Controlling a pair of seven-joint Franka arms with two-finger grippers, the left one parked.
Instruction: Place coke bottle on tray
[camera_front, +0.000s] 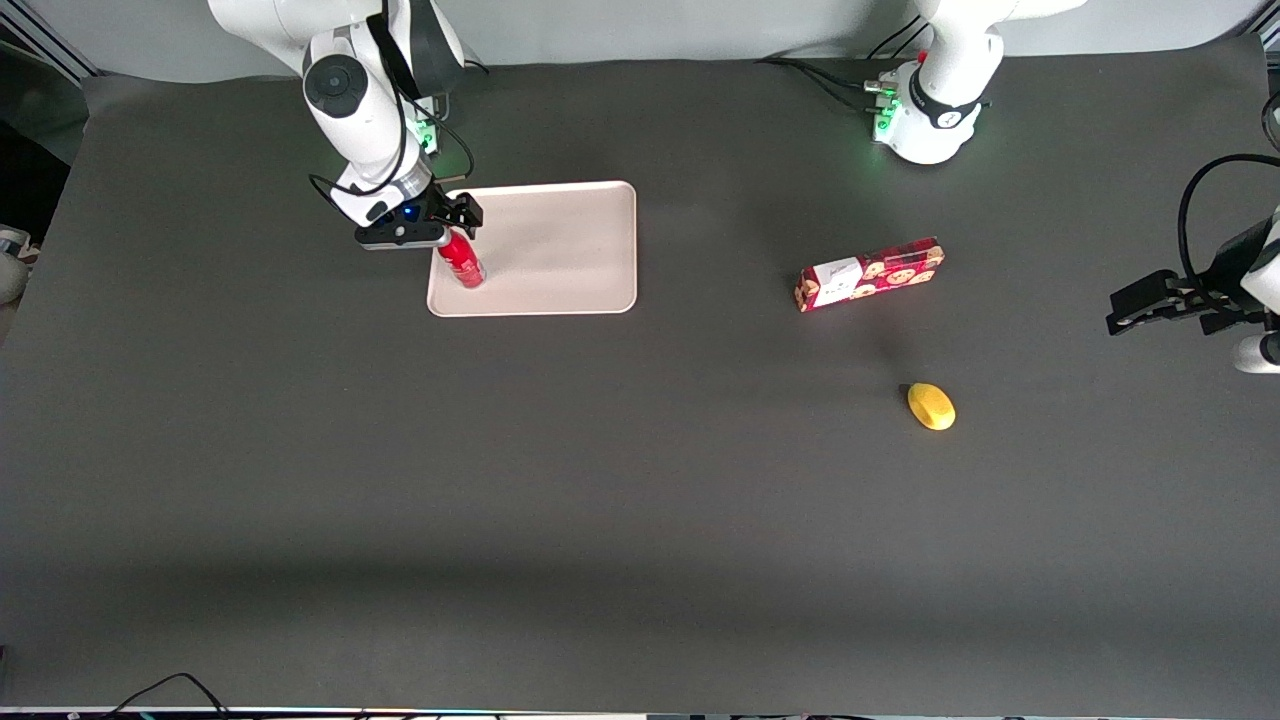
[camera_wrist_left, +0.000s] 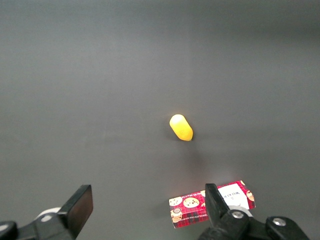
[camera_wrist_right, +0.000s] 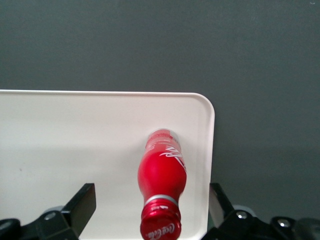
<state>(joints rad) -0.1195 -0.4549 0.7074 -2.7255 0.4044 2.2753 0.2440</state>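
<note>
Since my gripper (camera_wrist_right: 150, 210) is spread wide with a finger on either side of the coke bottle (camera_wrist_right: 161, 180), nothing pinches it; it stands on the tray (camera_wrist_right: 75, 145) directly beneath me, close to the rim. A finger brushing the cap could topple it off.

A wide table (camera_front: 640, 520) is being covered by a dark grey matte sheet and is being lit softly. A pale grey wall (camera_front: 650, 25) is being shown along its far edge, while a dim shadow band is being cast across its near part.
</note>
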